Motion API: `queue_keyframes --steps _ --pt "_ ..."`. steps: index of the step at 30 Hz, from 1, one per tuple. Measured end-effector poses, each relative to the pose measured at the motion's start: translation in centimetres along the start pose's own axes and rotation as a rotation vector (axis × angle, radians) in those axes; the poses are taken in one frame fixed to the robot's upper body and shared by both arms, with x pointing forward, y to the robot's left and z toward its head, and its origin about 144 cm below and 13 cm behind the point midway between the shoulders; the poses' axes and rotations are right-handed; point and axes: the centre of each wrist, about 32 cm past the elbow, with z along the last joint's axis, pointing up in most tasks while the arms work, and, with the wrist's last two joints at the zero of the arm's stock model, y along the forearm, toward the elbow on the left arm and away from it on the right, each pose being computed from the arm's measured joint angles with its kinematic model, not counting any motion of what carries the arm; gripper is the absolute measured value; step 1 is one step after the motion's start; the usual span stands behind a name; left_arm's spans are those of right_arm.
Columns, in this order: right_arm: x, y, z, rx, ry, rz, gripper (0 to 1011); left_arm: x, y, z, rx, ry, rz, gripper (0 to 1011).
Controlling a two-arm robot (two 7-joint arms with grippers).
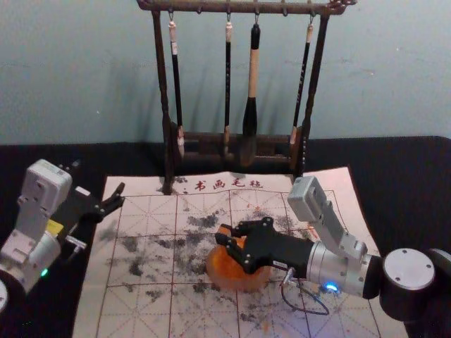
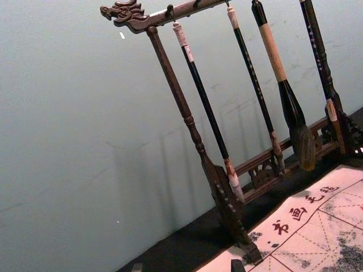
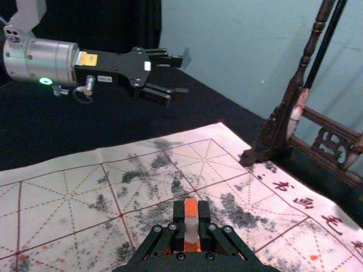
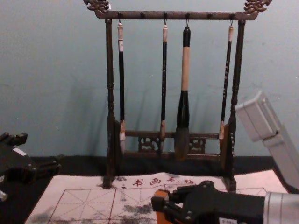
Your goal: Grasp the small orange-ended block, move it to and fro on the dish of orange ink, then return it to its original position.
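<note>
Block (image 3: 191, 226) (squared) sits in right gripper (image 1: 225, 234) near dish (image 1: 236, 284), left gripper (image 4: 41, 150) apart.

1. Looks like a robot lab or test bench dressed as a calligraphy desk; the clock directions read from the middle of the writing sheet (image 1: 141, 320) in the head view.
2. At twelve o'clock, a carved dark rack (image 1: 161, 77) hangs four brushes (image 1: 251, 84), one far thicker.
3. The sheet is ruled in dashed practice squares, smudged grey and flecked orange, with red characters (image 1: 227, 184) along its twelve o'clock edge.
4. Near the middle sits a dish of orange ink (image 1: 211, 273).
5. Black cloth (image 1: 416, 169) lies beneath; a plain blue-grey wall (image 1: 70, 70) stands behind.
6. Lab signs: metal-jointed robot arms, the left gripper (image 1: 120, 195) at ten o'clock, the right gripper (image 1: 224, 234) over the dish.
</note>
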Motion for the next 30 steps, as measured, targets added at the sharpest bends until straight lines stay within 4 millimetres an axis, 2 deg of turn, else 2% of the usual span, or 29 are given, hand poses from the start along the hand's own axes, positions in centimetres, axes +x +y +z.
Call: queue_keyframes --steps 12,21,30 --pt "0.8 -0.5 -0.1 -0.010 0.008 -0.046 80 0.0 0.0 0.0 0.000 0.000 0.000 1001" --pt "0.8 -2.0 -0.1 -0.021 0.009 -0.070 80 0.0 0.0 0.0 0.000 0.000 0.000 1001" --pt "-0.2 -3.7 0.0 -0.031 0.003 -0.053 80 0.0 0.0 0.0 0.000 0.000 0.000 1001"
